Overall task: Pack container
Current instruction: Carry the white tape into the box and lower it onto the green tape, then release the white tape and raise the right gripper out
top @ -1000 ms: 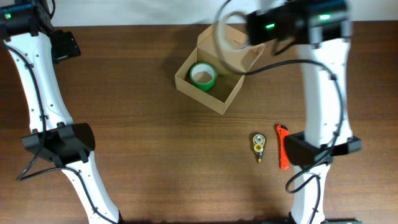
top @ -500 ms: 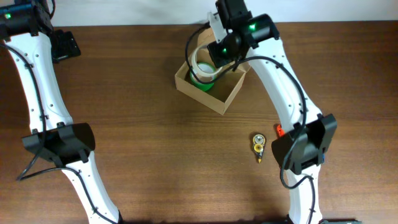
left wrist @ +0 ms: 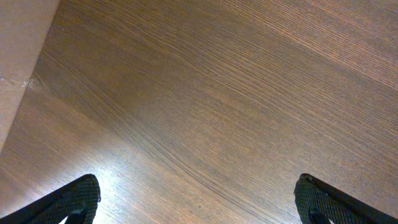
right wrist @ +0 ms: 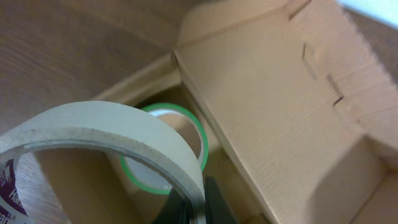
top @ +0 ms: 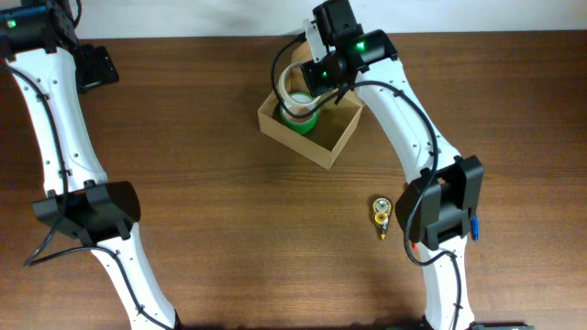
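1. Cardboard of the container (top: pixel 295 144) looks thin and light. It is probably stiff along its folds but springy in the walls, and it would likely slide on the table (top: pixel 202 192) if nudged sideways.
2. Safest holds, by that judgement, are a wall rim near a corner, where the folds brace it, or the free edge of the lid (right wrist: pixel 273 106) when closing it.
3. The container sits toward the far middle of the table, open, with its lid folded back. A green tape roll (top: pixel 298 114) lies flat inside.
4. The right gripper (right wrist: pixel 198 205) pinches the wall of a tan tape roll (right wrist: pixel 106 140) and holds it tilted over the opening, above the green roll. This ring looks rigid, light and smooth-sided.
5. The left gripper (left wrist: pixel 196 202) is spread wide with nothing between its fingers, over bare table at the far left, well apart from the container.
6. Overhead, the right arm and the tan roll cover the container's far side and part of its floor. Whether the two rolls touch cannot be told.
7. The wrist view cuts off the tan roll at the left and bottom edges, and the purple print on it is unreadable.
8. A small yellow-and-black item (top: pixel 382 214) lies near the right arm, too small to identify.
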{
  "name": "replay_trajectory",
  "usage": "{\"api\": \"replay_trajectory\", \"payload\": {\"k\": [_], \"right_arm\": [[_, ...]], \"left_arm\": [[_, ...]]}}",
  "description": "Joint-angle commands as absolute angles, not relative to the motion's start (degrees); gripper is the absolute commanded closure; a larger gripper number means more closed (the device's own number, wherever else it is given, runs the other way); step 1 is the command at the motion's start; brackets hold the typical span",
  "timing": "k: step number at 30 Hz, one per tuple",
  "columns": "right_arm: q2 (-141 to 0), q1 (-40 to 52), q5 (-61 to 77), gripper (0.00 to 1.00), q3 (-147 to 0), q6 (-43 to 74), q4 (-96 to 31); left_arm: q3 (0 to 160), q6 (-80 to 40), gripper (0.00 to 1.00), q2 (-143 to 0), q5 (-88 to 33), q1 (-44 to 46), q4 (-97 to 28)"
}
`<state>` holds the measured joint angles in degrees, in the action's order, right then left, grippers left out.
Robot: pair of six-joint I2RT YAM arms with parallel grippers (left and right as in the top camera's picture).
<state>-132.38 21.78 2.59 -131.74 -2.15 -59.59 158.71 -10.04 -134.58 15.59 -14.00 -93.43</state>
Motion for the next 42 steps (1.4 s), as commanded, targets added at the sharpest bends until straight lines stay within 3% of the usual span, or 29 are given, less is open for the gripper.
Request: {"api": "replay_trajectory", "payload": {"k": [1,38,42], "right_arm": [[-135.17,21.41,2.31,0.96,-131.68,-0.99,-60.62],[-143.11,21.32,2.28,0.96,-131.66,-1.02,-58.02],[-143.11,21.3,2.28,0.82,-131.68,-1.02,-58.0]], "left_arm": [[158.3,-9.74,0.0,-134.08,15.35,-14.2,-93.3],[158.28,-9.74,0.0,-134.08,15.35,-14.2,-93.3],[158.3,-9.74,0.0,-134.08,15.35,-14.2,-93.3]]}}
